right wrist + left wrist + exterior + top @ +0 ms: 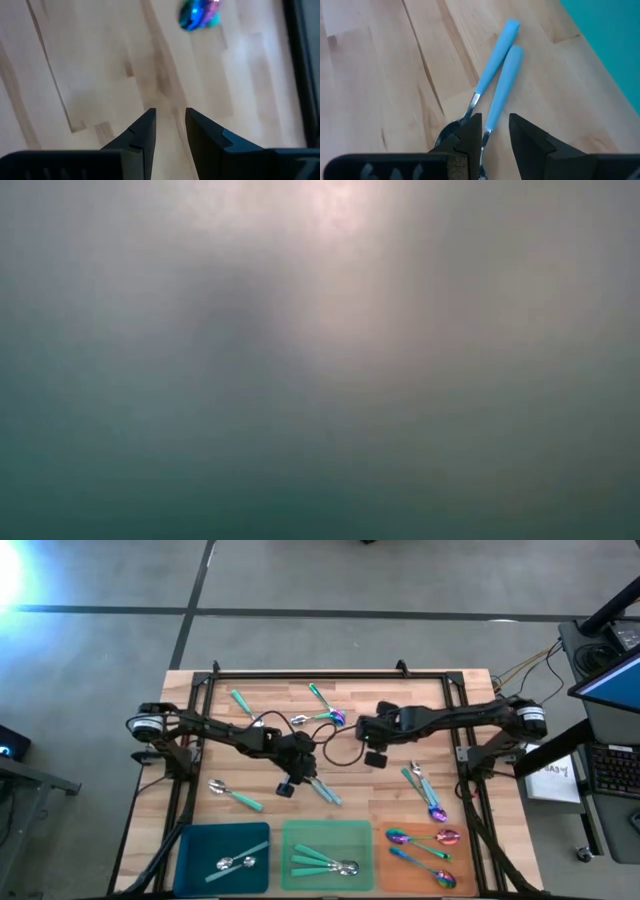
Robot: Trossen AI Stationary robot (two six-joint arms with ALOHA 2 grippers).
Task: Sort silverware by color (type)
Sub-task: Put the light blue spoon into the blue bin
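Two spoons with pale blue handles [502, 55] lie side by side on the wooden table, close to the green tray [612, 45]. My left gripper [495, 120] [290, 785] is open right over them. Its fingers stand on either side of the neck of one spoon [488, 131], and one finger covers the other spoon's bowl. My right gripper [170, 114] [372, 752] hangs open above bare wood at mid-table. An iridescent spoon bowl [199, 14] lies beyond it. The low view shows only blur. My left gripper comes down slanting over the blue-handled spoons, which lie flat on the table. One spoon's neck [487, 134] runs between the two fingers, close beside one finger [470, 137]. Whether that finger touches it I cannot tell.
Loose spoons lie at the far left [240, 702], far middle [320, 710], near left [235, 795] and right [424, 790]. Along the near edge stand a blue tray [195, 845], a green tray [300, 835] and an orange tray [395, 870], each holding spoons.
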